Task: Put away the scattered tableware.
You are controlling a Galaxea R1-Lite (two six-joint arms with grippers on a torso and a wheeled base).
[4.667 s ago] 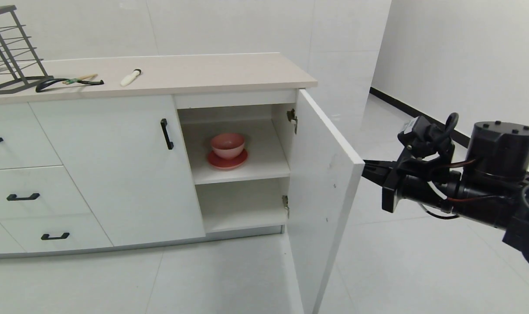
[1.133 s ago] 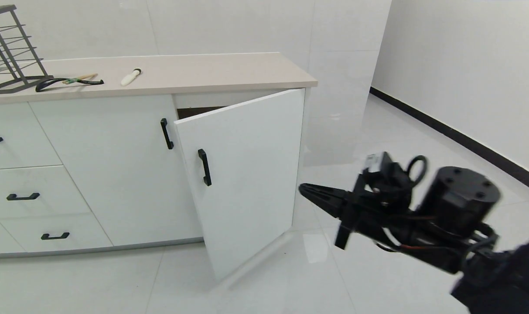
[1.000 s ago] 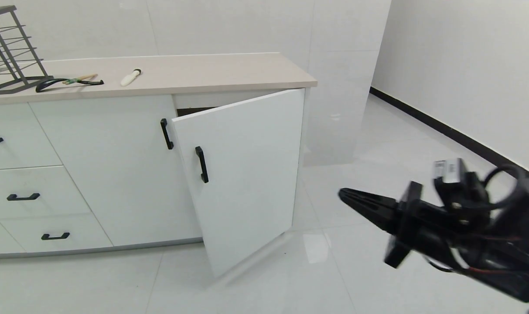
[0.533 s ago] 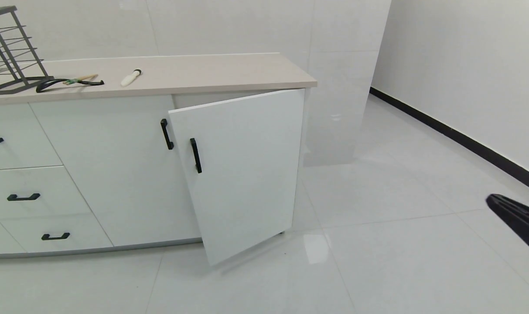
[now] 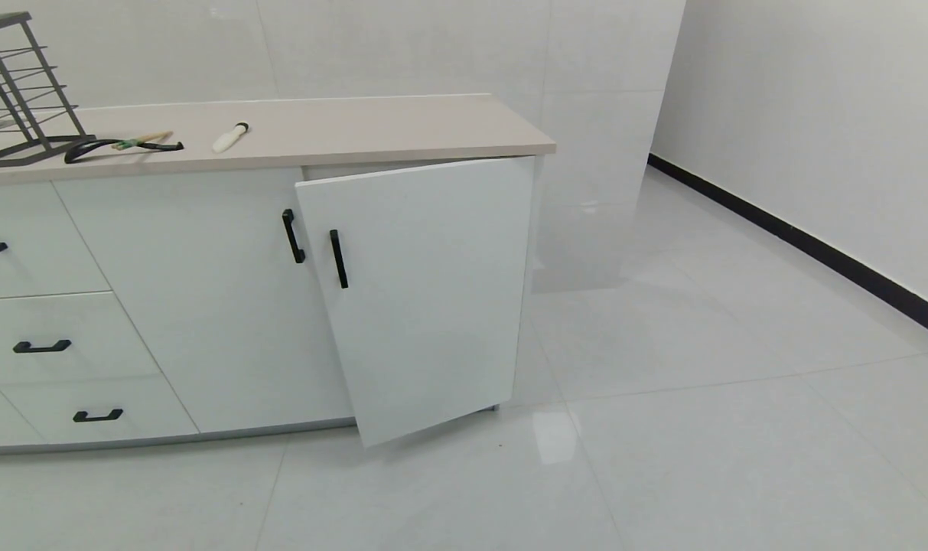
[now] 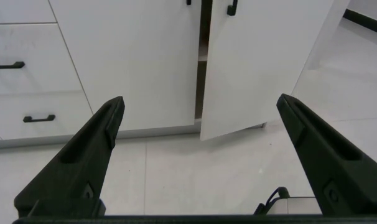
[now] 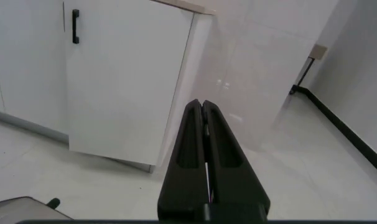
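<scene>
The white cabinet door with its black handle stands slightly ajar under the beige countertop and hides the shelves behind it. My left gripper is open with its fingers far apart; it hangs low above the floor and faces the door and the dark gap beside it. My right gripper is shut with nothing between its fingers and points at the same door from some distance.
On the countertop lie black-handled tongs and a white-handled tool, beside a wire rack. Drawers with black handles fill the cabinet's left side. Open tiled floor stretches right to a wall with a black baseboard.
The door has swung from wide open to almost closed, covering the pink bowl and plate on the shelf. My right arm has drawn back to the lower right, out of the head view.
</scene>
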